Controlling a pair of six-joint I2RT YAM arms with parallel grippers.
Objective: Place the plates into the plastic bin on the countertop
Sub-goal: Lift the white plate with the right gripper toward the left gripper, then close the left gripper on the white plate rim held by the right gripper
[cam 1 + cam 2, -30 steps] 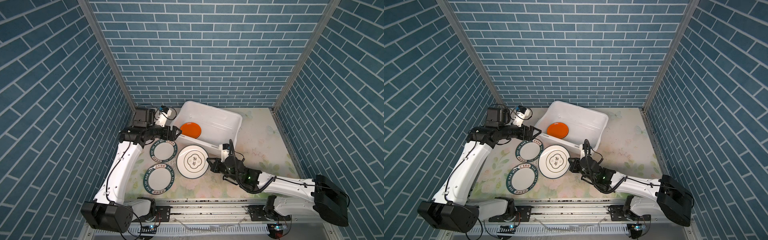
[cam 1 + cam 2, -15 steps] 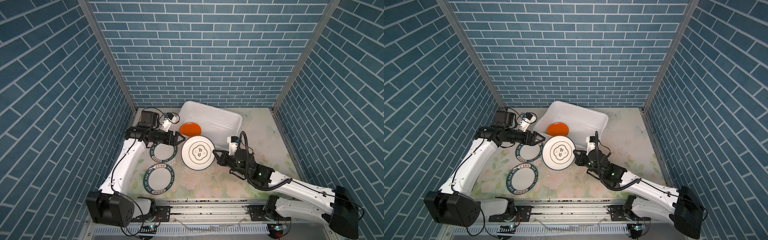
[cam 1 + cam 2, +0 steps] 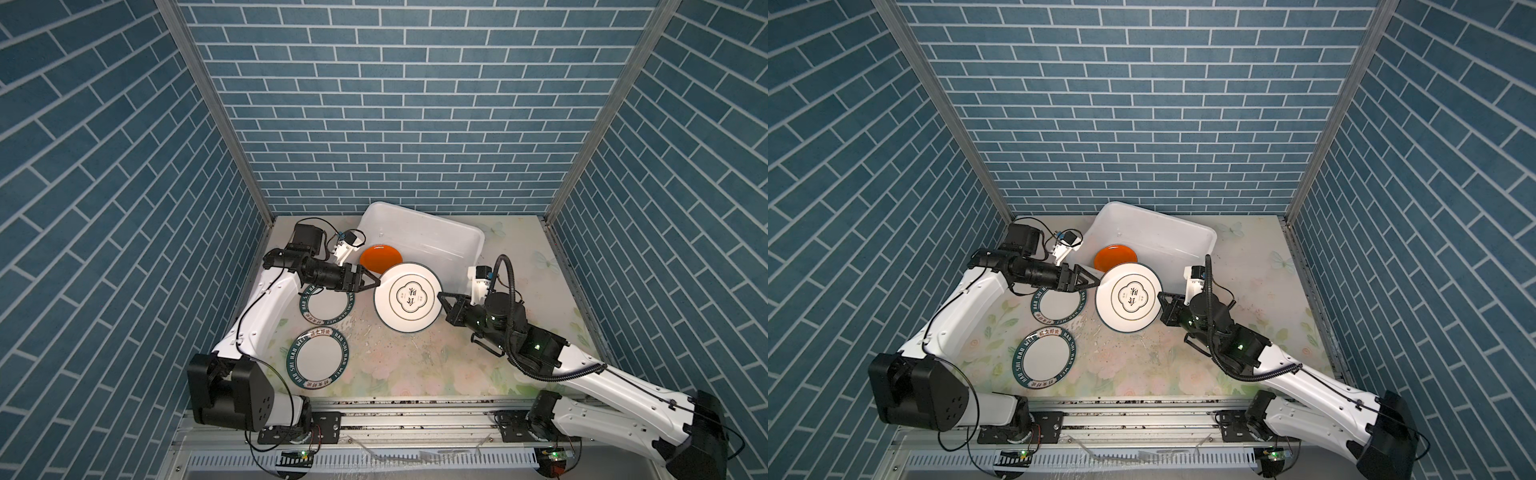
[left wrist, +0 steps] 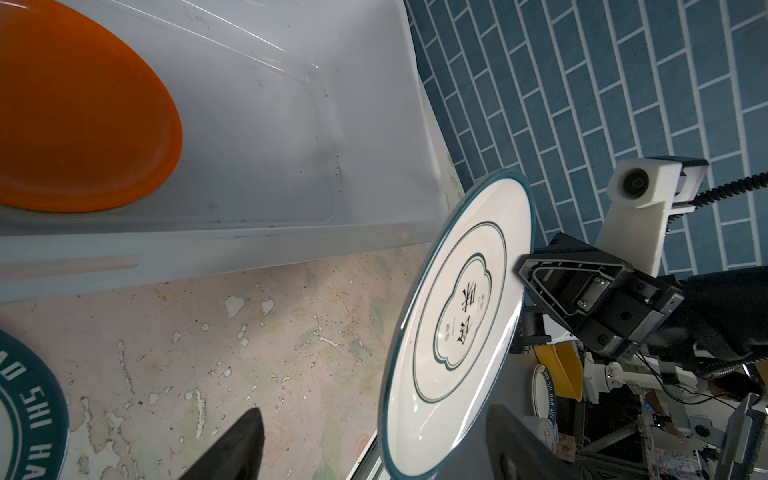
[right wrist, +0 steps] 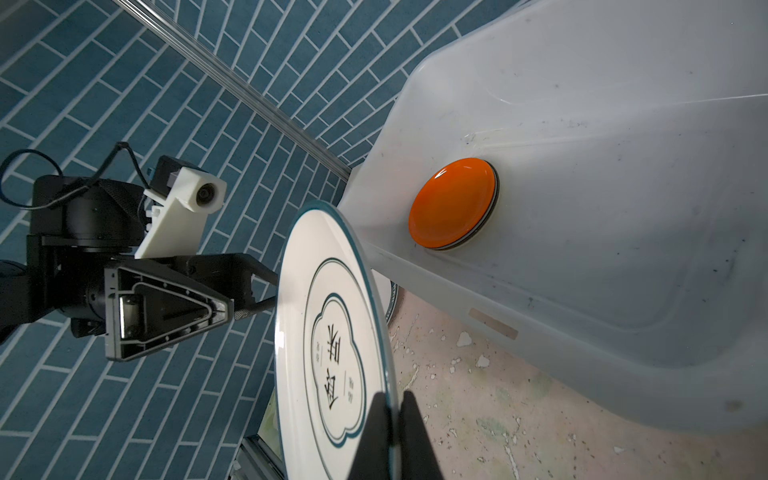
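My right gripper [image 3: 441, 296] [image 5: 392, 419] is shut on the rim of the white plate with a dark motif [image 3: 409, 297] [image 3: 1128, 297], holding it tilted in the air above the countertop [image 3: 436, 361], just in front of the plastic bin [image 3: 419, 210]. My left gripper [image 3: 376, 282] [image 4: 374, 419] stands open with its fingers on either side of that plate's opposite rim [image 4: 453, 324], not pressing it. An orange plate [image 3: 380, 258] [image 5: 451, 203] lies in the bin, with edges of other plates under it. Two green-lettered plates [image 3: 326, 307] [image 3: 318, 359] lie on the countertop at the left.
The bin's near wall [image 5: 540, 291] rises right behind the held plate. The upper lettered plate lies partly under my left forearm [image 3: 266, 316]. A grey metal rail [image 3: 395, 411] runs along the front edge. Blue brick walls [image 3: 395, 124] close in the back and both sides.
My right gripper has raised the motif plate off the countertop and carried it toward the bin. My left gripper has swung right to the plate's rim and its fingers have narrowed slightly.
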